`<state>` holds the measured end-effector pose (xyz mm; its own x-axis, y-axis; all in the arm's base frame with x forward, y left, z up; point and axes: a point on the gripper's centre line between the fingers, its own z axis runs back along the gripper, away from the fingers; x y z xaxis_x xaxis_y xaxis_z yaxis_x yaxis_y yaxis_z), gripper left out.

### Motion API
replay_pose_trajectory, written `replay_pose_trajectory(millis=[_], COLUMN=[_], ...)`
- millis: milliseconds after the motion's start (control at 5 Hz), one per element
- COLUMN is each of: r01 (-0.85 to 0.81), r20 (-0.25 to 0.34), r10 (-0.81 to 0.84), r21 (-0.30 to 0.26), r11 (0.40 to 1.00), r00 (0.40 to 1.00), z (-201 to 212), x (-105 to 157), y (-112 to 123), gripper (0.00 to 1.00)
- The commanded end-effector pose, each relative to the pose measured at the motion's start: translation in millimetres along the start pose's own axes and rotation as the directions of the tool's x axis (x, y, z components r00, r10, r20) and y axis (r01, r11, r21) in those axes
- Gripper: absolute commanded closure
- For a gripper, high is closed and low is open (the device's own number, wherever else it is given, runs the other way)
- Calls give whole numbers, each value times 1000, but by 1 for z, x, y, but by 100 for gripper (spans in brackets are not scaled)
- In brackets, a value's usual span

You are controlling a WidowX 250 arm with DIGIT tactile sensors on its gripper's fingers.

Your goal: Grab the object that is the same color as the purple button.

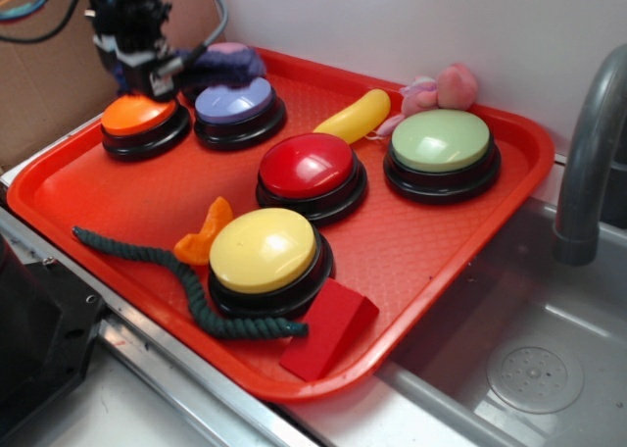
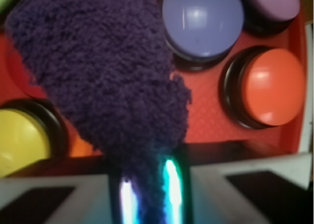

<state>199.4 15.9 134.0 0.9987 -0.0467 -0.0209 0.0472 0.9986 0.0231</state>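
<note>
The gripper was shut tight on the purple cloth. The cloth hung from the fingers, its long side pointing away from them, to the right over the tray.

A plain white wall fills the back, from 12 to 2 o'clock. Brown cardboard stands at 10 o'clock. A shiny metal sink sits at 4 o'clock, with a round drain in it. A gray faucet curves up at 3 o'clock. The light is soft and even.
</note>
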Motion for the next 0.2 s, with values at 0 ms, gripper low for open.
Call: replay_pose_trajectory(millis=[0], r01=[-65], r20=[34], r10=[66], r21=[-22], r11=[998], r00=[997], z=[41], x=[13], y=[-15], gripper=[100])
